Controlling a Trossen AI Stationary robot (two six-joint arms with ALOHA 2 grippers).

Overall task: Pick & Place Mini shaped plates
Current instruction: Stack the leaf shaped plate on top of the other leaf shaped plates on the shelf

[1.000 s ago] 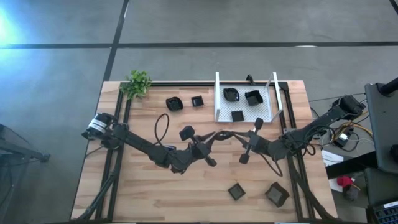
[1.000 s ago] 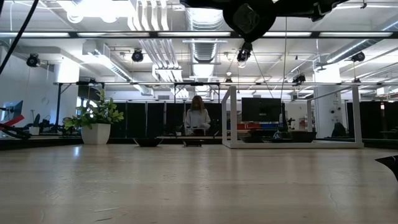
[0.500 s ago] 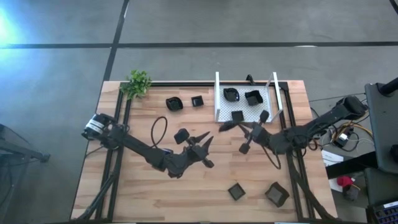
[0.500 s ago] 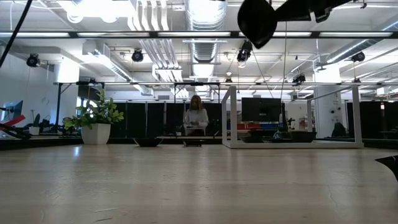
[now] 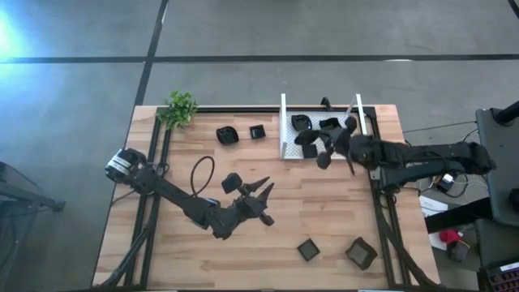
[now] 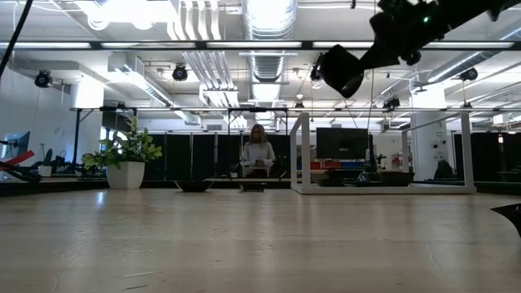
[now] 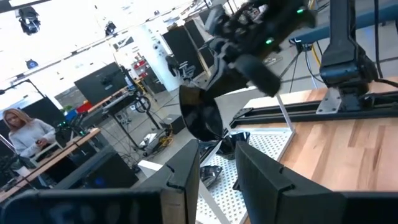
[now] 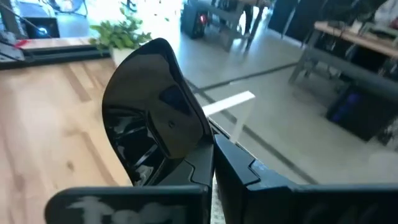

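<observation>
Holding a small glossy black rounded plate (image 8: 158,106) clamped between its two dark fingers, our right gripper (image 5: 324,150) hangs in the air over the front edge of the white mesh tray with upright side walls (image 5: 285,130), which we take as our landmark. Inside that tray we see at least two more small black dishes (image 5: 301,122) near its back wall, partly hidden by our arm. To the left of the tray, on the light wooden table (image 5: 203,259), sit a rounded black dish (image 5: 226,135) and, just beside it and nearer the tray, a small square black dish (image 5: 257,130). Well in front of the tray, near the table's front edge, lie two more square black dishes (image 5: 308,249), apart from each other. Our left gripper (image 5: 261,195) hovers in front of the tray and to its left, over the middle of the table, its jaws spread apart and holding nothing; its wrist view looks between its fingers (image 7: 183,171) toward the tray and the held plate. A small green potted plant (image 5: 179,108) stands at the table's back left corner, well away from the tray. In the low view, a person (image 6: 259,153) shows in the room far beyond the tray.
</observation>
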